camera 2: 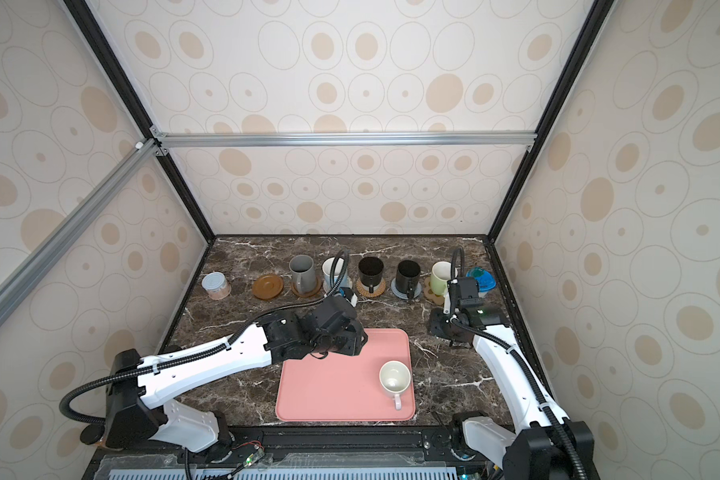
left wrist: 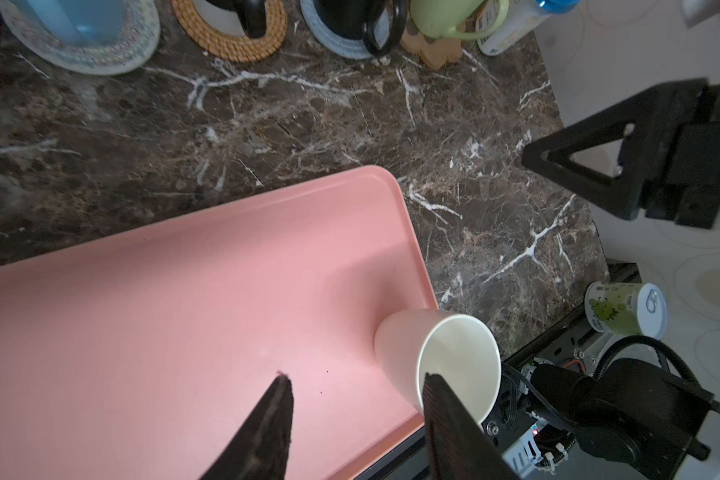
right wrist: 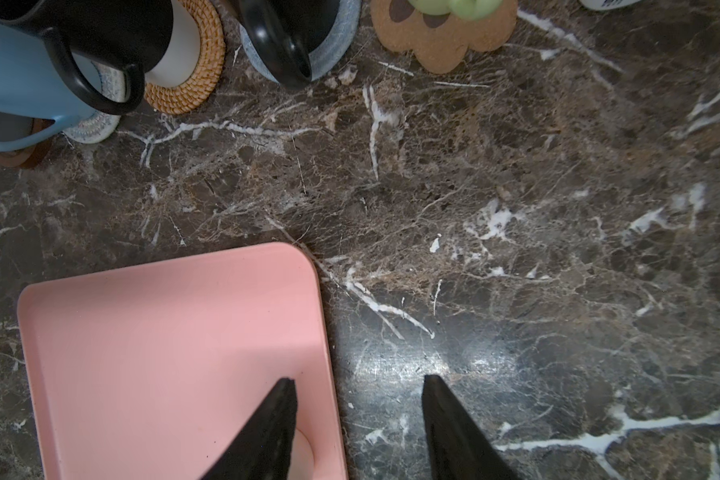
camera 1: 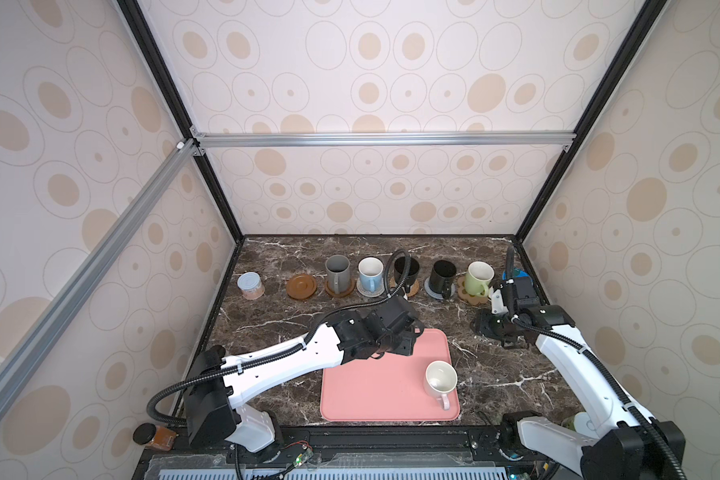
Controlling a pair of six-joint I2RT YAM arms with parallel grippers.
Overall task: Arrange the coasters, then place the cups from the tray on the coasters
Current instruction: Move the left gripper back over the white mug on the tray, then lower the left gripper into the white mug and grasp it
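Observation:
The pink tray (camera 1: 371, 390) lies at the front middle of the marble table. On its right side stands the white cup with a pink handle (camera 1: 440, 379), upright. Along the back runs a row of coasters: a bare brown wooden disc (camera 1: 301, 286), then a grey cup (camera 1: 337, 271), a light blue cup (camera 1: 370, 272), two black cups (camera 1: 406, 268) (camera 1: 443, 274) and a light green cup (camera 1: 478, 277), each on its own coaster. My left gripper (left wrist: 356, 378) hangs open and empty over the tray. My right gripper (right wrist: 358, 378) is open and empty above the tray's far right edge.
A silver-lidded jar (camera 1: 250, 285) stands at the back left and a blue-lidded container (camera 1: 516, 276) at the back right, behind the right wrist. A green-labelled can (left wrist: 624, 307) sits off the table's front right. Side walls close in the table.

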